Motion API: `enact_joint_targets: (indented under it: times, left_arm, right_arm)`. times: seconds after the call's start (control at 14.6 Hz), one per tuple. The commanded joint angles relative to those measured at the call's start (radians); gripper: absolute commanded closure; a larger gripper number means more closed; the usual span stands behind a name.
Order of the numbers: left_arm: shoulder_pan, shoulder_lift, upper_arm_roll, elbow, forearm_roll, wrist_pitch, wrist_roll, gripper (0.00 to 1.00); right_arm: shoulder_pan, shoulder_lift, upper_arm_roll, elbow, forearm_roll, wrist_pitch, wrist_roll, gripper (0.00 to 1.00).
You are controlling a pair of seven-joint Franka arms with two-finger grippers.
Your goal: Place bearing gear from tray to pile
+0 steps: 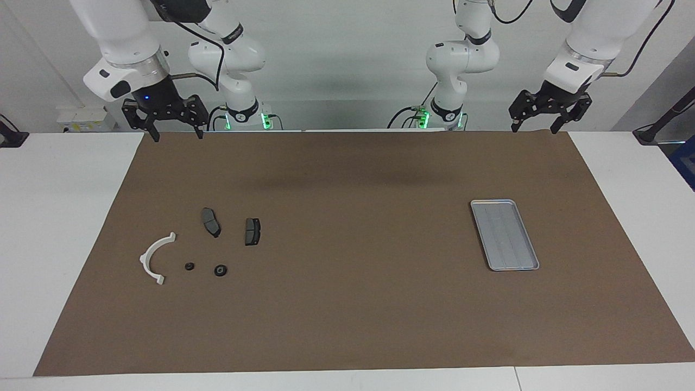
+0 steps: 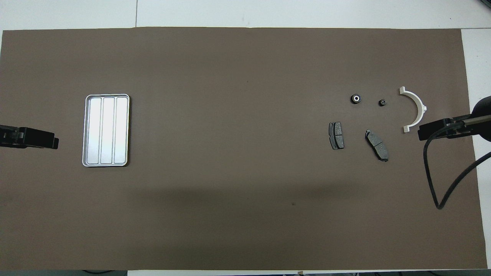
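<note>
Facing view: no legible brand, label or writing is showing on any item. The right gripper (image 1: 174, 133) is hanging at the upper left of the frame over the mat's (image 1: 358, 304) top edge, fingers spread wide, holding and touching nothing. The left gripper (image 1: 537, 129) is hanging at the upper right, likewise spread wide and empty. The tray (image 1: 505, 234) is lying right of centre. The pile is sitting at centre-left: white bracket (image 1: 155, 258), two brake pads (image 1: 210, 221) (image 1: 252, 231), and two small dark round parts (image 1: 189, 266) (image 1: 220, 270) in the frame just below them.

Overhead view: the tray (image 2: 106, 130) is lying at the left, its ribbed floor bare. The larger round part (image 2: 356, 98), with a pale centre, and the smaller one (image 2: 382, 102) are resting at the upper right beside the bracket (image 2: 416, 111), above the pads (image 2: 336, 135) (image 2: 377, 145). Only dark edges of the grippers are entering at mid-left (image 2: 30, 138) and mid-right (image 2: 441, 128); their opening cannot be judged here.
</note>
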State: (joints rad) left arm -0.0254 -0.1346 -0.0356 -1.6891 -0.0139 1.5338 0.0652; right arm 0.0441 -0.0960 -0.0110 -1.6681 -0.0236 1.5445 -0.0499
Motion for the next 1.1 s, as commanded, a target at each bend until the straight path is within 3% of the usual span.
enact_joint_targets:
  times: [0.0, 0.14, 1.03]
  left_arm:
    - [-0.010, 0.004, 0.009, 0.009, -0.005, -0.011, -0.002, 0.00]
    - [-0.010, 0.004, 0.009, 0.009, -0.005, -0.011, -0.002, 0.00]
    - [-0.010, 0.004, 0.009, 0.011, -0.005, -0.011, -0.002, 0.00]
  right_arm:
    - [-0.017, -0.011, 0.011, -0.018, 0.016, 0.025, -0.015, 0.00]
    - [-0.017, -0.011, 0.011, -0.022, 0.069, 0.045, -0.016, 0.00]
    - [-0.017, -0.011, 0.017, -0.022, 0.073, 0.066, -0.015, 0.00]
